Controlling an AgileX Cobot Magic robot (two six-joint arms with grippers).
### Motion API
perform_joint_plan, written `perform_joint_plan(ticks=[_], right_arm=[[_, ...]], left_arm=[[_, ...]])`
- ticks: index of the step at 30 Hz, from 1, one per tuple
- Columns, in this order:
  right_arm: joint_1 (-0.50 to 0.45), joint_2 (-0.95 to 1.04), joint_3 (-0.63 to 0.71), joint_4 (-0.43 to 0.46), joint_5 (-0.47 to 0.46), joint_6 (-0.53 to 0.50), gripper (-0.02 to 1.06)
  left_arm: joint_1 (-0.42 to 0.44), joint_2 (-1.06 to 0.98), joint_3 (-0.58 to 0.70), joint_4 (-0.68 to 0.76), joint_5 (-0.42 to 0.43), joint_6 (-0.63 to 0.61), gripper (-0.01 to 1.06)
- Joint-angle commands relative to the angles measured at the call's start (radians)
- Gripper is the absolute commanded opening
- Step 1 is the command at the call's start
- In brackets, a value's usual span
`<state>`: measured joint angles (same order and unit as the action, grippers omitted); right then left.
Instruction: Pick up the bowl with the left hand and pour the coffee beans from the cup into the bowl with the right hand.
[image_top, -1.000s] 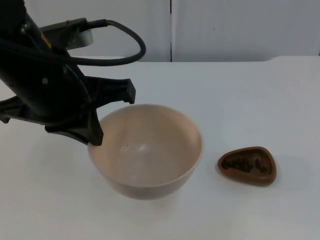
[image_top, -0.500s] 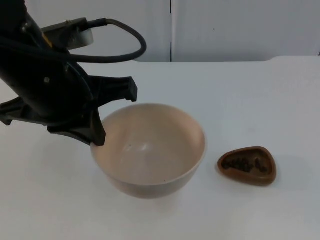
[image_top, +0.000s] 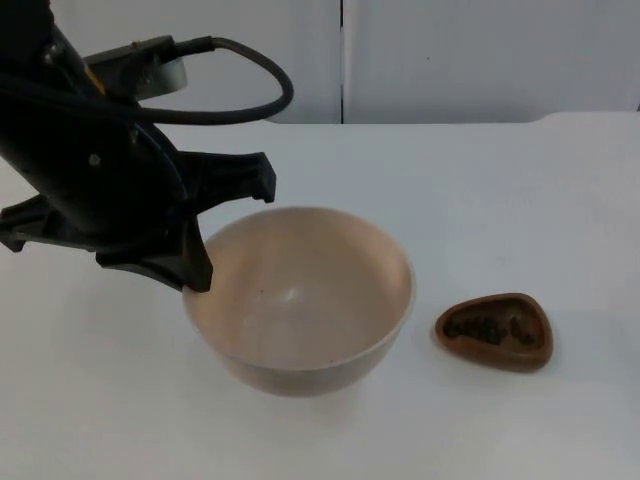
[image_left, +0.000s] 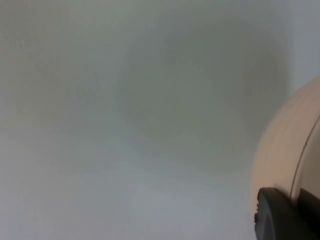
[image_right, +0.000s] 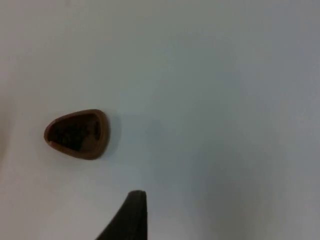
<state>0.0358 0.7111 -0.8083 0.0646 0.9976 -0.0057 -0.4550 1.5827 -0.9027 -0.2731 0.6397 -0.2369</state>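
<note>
Now the left end effector (image_top: 205, 240) grips the bowl's (image_top: 300, 300) rim, lifted; the cup (image_top: 493, 331) of beans sits on the tabletop (image_top: 480, 200) just right, nearer the right end effector (image_right: 131, 216), which is open.

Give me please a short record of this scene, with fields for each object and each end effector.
bowl: beige bowl, inside looks bare, lifted slightly off the white table as it seems
left end effector: left end effector at the bowl's rim, one finger against the outer wall
cup: small brown cup with coffee beans inside, standing on the table, apart from the bowl
right end effector: a black fingertip above the table, short of the cup, not touching it
</note>
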Motion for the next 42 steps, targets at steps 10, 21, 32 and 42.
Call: perform_joint_plan(ticks=[10,21,32,42], right_arm=[[0.002,0.440,-0.265,0.129,0.033,-0.066,1.05],[0.175,0.649,-0.395,0.060,0.040,-0.016,1.05],[0.382,0.851,-0.546,-0.086,0.098,0.144,1.05],[0.392,0.890,-0.549,-0.086,0.065,0.178,1.05]], left_arm=[[0.003,-0.016,0.000,-0.015,0.001,-0.007,0.00],[0.003,-0.016,0.000,-0.023,0.001,-0.007,0.00],[0.003,-0.016,0.000,-0.035,0.001,-0.007,0.00],[0.003,-0.016,0.000,-0.034,-0.001,-0.007,0.00]])
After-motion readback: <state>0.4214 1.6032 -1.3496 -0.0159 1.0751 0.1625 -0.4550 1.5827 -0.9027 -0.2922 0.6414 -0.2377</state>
